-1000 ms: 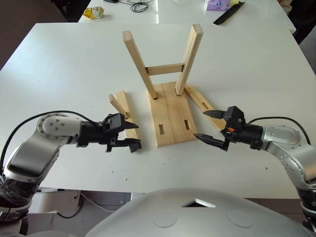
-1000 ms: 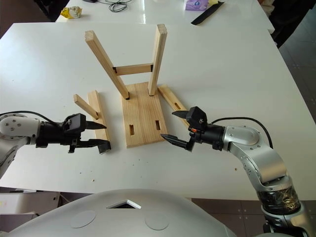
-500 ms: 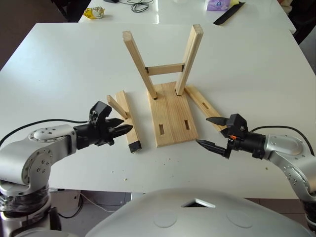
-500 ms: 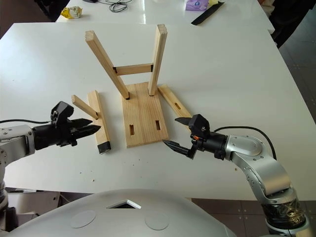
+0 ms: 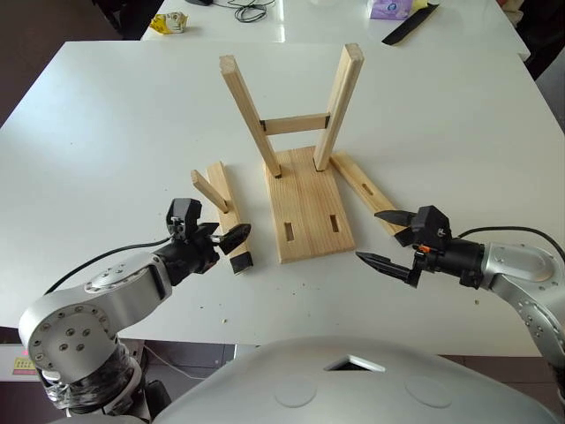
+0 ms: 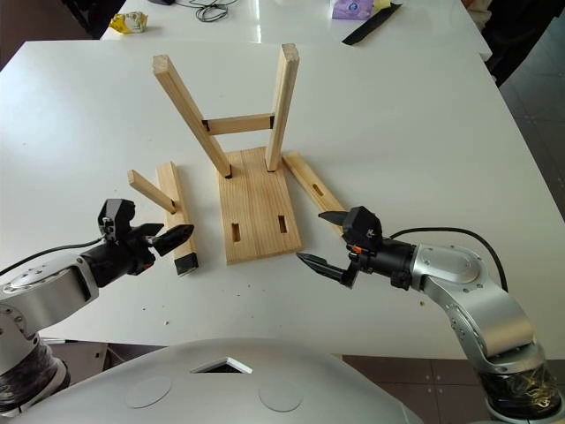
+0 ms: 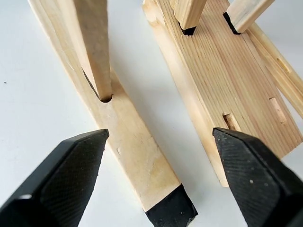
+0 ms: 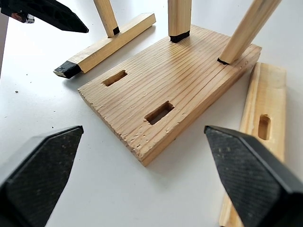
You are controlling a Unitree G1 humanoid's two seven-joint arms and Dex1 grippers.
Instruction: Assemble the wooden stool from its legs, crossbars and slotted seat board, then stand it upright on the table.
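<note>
Two legs (image 5: 251, 115) with a crossbar (image 5: 294, 124) stand in the slotted seat board (image 5: 309, 205); left hand (image 5: 229, 233) and right hand (image 5: 368, 235) gape wide.

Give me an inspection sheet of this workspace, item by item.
Surface: white table.
Job's things: seat board lies flat, with two legs standing in its far slots, joined by a crossbar; its near slots are empty. The left loose leg and right loose leg lie flat beside it.
Clutter: a few small specks near the front edge.
End effectors: left end effector open at the left loose leg's black-tipped end; right end effector open, off the board's near right corner.
Cables: a black cable along each arm.
Surroundings: second table behind, with a cord, a yellow item and a purple packet.
</note>
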